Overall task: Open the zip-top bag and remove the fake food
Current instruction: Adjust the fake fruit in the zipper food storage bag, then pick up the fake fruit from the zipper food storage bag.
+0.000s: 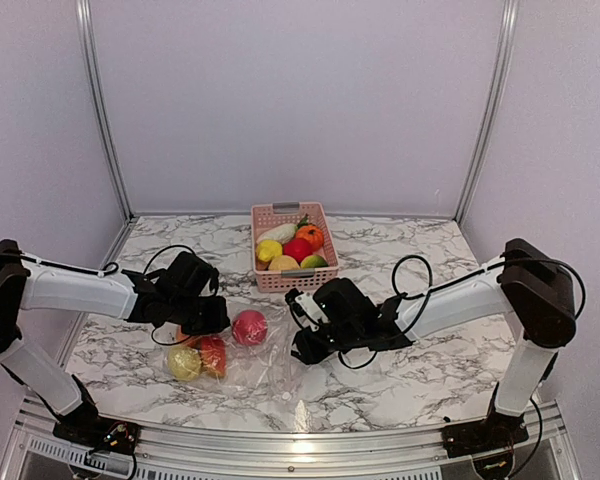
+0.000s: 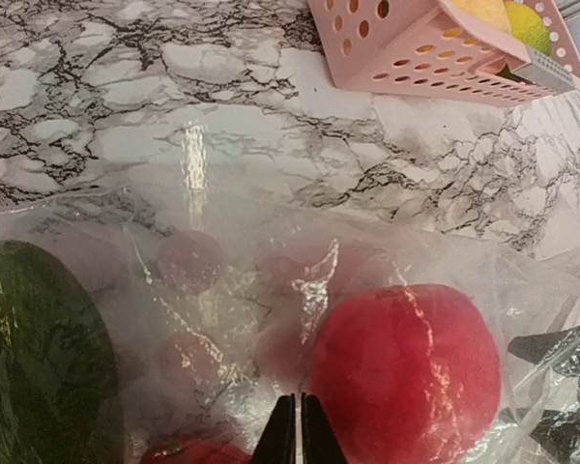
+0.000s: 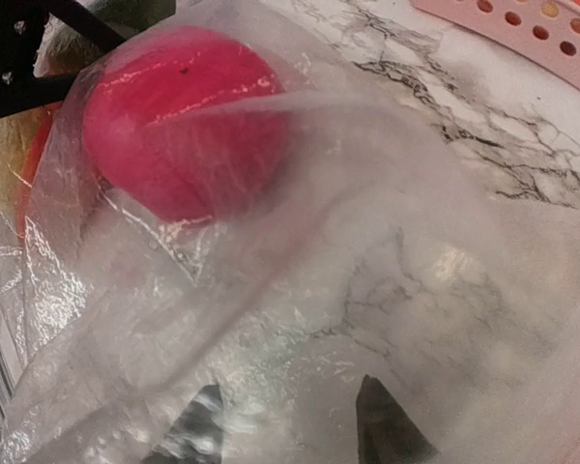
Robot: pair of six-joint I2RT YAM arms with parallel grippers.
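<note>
The zip-top bag (image 1: 255, 368) lies crumpled on the marble table between my arms. In it are fake food pieces: a red ball (image 1: 249, 327), a yellow-green fruit (image 1: 183, 362) and a red-orange piece (image 1: 212, 355). My left gripper (image 1: 210, 322) is at the bag's back part. In the left wrist view it (image 2: 299, 432) is shut on the bag's film (image 2: 222, 319), beside the red ball (image 2: 406, 372) and a dark green piece (image 2: 39, 358). My right gripper (image 1: 300, 340) is open at the bag's right end. In the right wrist view it (image 3: 290, 425) has film (image 3: 300, 290) over its left finger, with the red ball (image 3: 174, 116) beyond.
A pink slotted basket (image 1: 272, 282) stands behind the bag and holds several more fake foods: white radish, orange, red, yellow and green pieces. Its wall shows in the left wrist view (image 2: 425, 68). Metal frame posts stand at the table's back corners.
</note>
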